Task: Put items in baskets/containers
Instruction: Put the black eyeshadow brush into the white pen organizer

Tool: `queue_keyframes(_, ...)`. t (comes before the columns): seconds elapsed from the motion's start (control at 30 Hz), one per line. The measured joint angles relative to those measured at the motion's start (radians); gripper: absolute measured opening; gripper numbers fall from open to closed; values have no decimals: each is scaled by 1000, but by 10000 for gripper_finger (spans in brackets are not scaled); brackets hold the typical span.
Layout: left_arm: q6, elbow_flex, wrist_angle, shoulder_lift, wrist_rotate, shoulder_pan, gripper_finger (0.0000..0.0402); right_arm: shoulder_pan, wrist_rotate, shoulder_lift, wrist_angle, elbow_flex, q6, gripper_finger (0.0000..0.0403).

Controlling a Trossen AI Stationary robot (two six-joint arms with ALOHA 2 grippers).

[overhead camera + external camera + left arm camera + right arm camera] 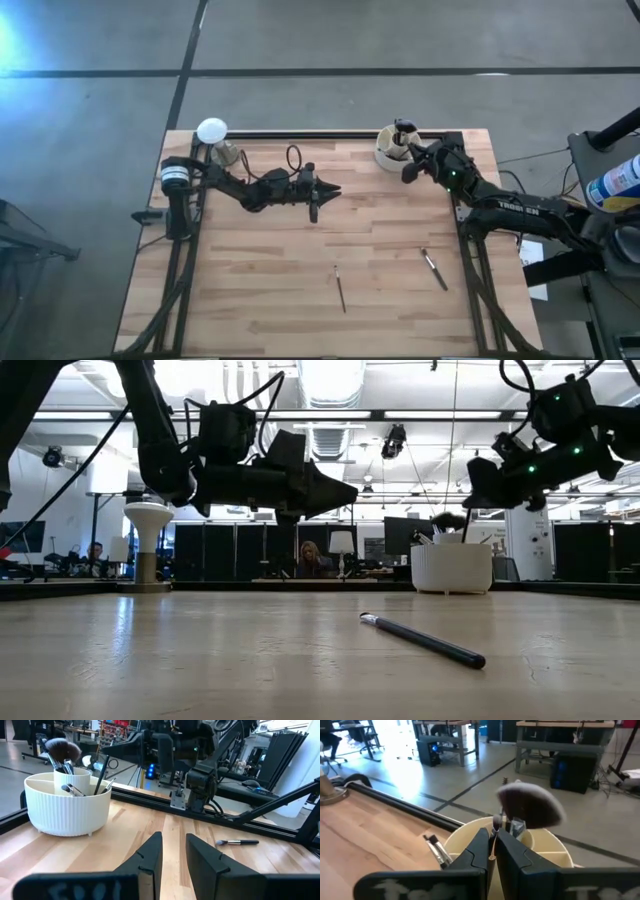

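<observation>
The cream-white ribbed cup stands at the table's far right with several brushes upright in it, one with a wide fluffy dark head. My right gripper hovers at the cup's rim, shut on a thin dark brush handle. Two more brushes lie flat on the table: one near the middle, one to its right. My left gripper hangs level over the table's middle, pointing to the table's right side, its fingers apart with nothing between them. My right gripper pinches a thin dark handle between its two fingertips. The fingers come nearly level from the table's right side, slanting a little down toward the cup. The brush's far end reaches over the cup's rim among the other brushes; whether it rests inside, I cannot tell.
A white disc on a metallic stand stands at the far left corner. A dark rail runs along the table's far edge. Bare wood lies between the two arms and along the near half.
</observation>
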Motion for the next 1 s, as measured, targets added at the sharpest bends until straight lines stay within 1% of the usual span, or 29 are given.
queue_keyframes(0.1, -1, 0, -1, 0, 0, 0, 78, -1, 0, 0, 2, -1, 11, 14)
queue_keyframes(0.37, -3, 0, -19, 0, 0, 0, 78, 0, 1, 0, -5, 3, 39, 33)
queue_keyframes(0.63, -3, 0, -32, 0, 0, 0, 78, -1, 5, 1, -87, 17, 30, 42)
queue_keyframes(0.73, -3, 0, -32, 0, 0, 0, 78, 0, 6, 1, -143, 39, 28, 59)
queue_keyframes(0.93, -10, 0, -38, 0, 0, -1, 78, 0, 10, 1, -299, 118, 31, 116)
queue_keyframes(1.0, -10, 0, -51, 0, 0, 0, 78, 0, 30, 1, -363, 153, 42, 134)
